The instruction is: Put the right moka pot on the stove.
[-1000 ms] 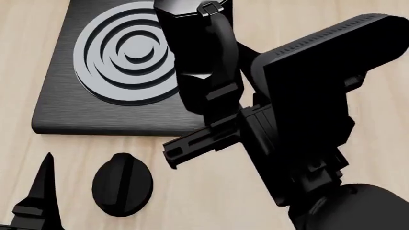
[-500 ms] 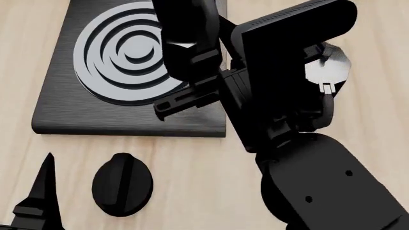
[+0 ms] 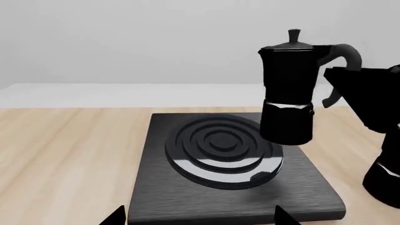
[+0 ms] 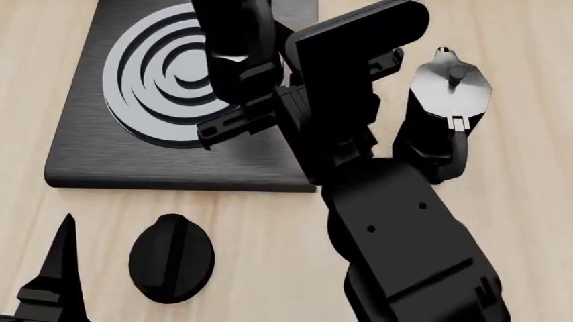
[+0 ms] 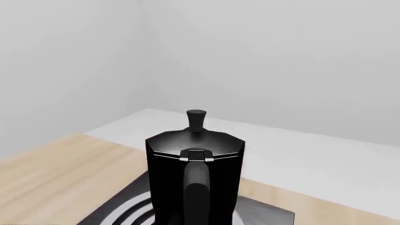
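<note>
Nearest us, our left claw sits short of the stove; whether it is released or clenched we cannot tell. A knob lies just before the stove's front edge. Our right claw grasps the pot by its handle, upright above the stove's right side. Another pot stands right of the stove.

Glossy black faceted moka pot: upright, lid shut, raised above burner edge. Flat black square stove, ringed burner, on wooden table.
</note>
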### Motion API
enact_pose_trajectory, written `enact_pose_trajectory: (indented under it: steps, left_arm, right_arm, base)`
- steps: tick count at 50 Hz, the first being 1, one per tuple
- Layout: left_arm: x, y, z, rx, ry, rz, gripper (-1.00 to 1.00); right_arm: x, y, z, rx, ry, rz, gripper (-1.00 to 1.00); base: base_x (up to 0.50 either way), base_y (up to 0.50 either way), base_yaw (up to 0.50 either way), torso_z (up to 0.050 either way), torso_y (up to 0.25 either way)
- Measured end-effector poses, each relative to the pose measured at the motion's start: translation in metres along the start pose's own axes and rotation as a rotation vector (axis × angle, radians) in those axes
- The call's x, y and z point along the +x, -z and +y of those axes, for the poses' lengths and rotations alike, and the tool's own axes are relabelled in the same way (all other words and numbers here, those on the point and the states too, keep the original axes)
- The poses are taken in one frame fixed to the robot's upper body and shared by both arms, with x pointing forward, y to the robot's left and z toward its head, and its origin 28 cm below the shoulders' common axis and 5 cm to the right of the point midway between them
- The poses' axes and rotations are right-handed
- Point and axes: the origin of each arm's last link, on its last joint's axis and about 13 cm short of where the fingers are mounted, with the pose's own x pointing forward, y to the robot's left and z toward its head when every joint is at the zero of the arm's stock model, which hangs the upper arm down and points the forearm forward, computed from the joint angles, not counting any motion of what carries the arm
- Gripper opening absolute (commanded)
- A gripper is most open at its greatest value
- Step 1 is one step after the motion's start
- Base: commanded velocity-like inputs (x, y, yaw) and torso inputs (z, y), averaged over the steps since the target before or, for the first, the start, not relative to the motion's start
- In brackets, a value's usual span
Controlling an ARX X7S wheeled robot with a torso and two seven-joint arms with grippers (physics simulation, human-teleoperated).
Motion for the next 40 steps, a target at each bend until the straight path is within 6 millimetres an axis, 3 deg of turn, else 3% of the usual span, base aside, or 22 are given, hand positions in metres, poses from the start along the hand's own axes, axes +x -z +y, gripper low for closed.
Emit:
enact_pose_trajectory:
  steps: [40]
  left_arm:
    - [-0.001,-0.001,0.0,-0.003,0.011,-0.005,1.0]
  right_arm:
    - [0.055,0.028,0.006,-0.014,-0.097,-0.058,-1.0]
  base:
    - [0.0,0.0,0.0,0.001,0.001]
